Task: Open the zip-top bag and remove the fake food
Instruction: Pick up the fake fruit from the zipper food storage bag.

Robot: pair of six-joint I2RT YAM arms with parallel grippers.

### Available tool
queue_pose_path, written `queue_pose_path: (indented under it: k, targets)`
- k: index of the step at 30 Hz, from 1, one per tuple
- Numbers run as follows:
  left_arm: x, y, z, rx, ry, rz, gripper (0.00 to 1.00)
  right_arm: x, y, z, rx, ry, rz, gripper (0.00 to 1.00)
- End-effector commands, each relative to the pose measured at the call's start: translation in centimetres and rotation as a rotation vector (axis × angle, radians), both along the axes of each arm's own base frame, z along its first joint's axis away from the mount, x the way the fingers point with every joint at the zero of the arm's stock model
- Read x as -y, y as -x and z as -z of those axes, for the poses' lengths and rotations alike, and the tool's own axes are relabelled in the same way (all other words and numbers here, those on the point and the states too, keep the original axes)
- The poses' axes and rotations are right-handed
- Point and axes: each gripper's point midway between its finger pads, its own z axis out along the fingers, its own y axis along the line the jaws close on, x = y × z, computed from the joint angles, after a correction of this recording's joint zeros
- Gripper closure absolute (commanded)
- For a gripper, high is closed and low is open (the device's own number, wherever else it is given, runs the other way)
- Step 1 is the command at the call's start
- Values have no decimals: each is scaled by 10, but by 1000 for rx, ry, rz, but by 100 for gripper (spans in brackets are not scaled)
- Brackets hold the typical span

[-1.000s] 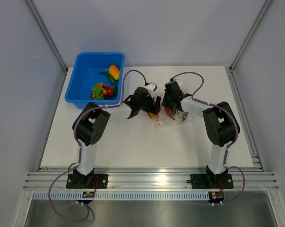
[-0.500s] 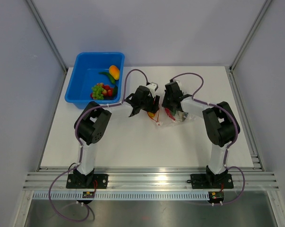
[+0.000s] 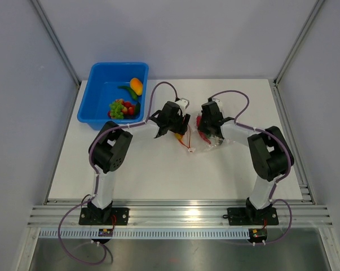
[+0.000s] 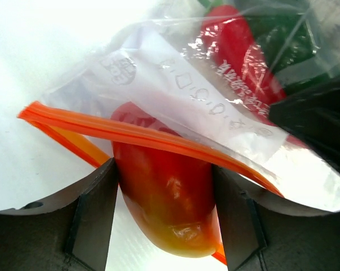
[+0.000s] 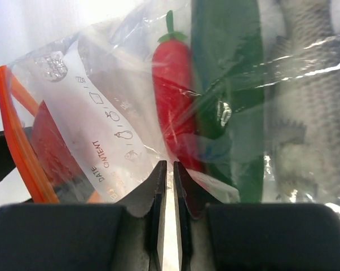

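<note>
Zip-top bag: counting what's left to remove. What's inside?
In the zip-top bag: a red-orange pepper at the mouth, red chili, green cucumber, grey fish. Its white label and crinkles may hide more.

The zip-top bag is thin clear plastic film, crinkled and glossy with bright glints. Its orange zip strip is smooth plastic, its white label matt. The red-yellow pepper is shiny, smooth plastic. The grey fish looks rough-scaled. The blue tub is smooth plastic, the table matt white.
</note>
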Motion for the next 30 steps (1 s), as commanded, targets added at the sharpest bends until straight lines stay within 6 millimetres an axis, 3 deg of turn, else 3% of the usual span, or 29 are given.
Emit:
queue_pose_path:
  k: [1,11,14,15,17,18,21,25,28,29,30]
  targets:
    - [-9,-17,-38,87,-48,-49,65,8,-10,-30,100,-21,44,84]
    - [-30,-11,-60,96,-128,-75,65,12,-3,-28,100,-16,47,85]
    - [-38,-10,-78,134,-134,-95,65,11,-3,-28,103,-21,43,85]
    - [-40,-9,-97,167,-110,-101,65,10,-3,-29,103,-23,41,85]
    - [-44,-4,-108,201,-86,-98,65,9,-3,-27,99,-21,35,86]
    - [-47,-1,-126,239,-62,-101,64,9,-3,-28,100,-24,32,87]
    - [-59,2,-145,303,-57,-133,63,8,-3,-27,97,-25,28,87]
    - [-91,-2,-186,387,-23,-231,62,7,-3,-26,94,-29,22,87]
    - [-122,-12,-197,378,50,-308,62,7,-2,-26,92,-30,21,87]
    - [-146,-21,-203,382,66,-367,62,6,-2,-26,92,-30,19,87]
    - [-157,-25,-203,366,100,-416,62,6,-2,-26,93,-32,17,87]
